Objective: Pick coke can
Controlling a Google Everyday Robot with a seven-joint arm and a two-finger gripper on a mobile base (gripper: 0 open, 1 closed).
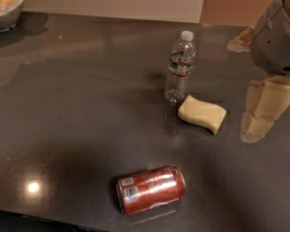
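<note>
The coke can (151, 189) is red with white label patches and lies on its side near the front edge of the dark table (77, 110). My gripper (260, 114), cream-coloured under a grey wrist, hangs at the right edge of the view. It is far to the right of the can and farther back, well apart from it and holding nothing that I can see.
A clear plastic water bottle (180, 66) with a white cap stands upright at centre back. A pale yellow sponge (202, 113) lies just right of the bottle, between it and the gripper. A bowl of oranges (5, 4) sits at the back left corner.
</note>
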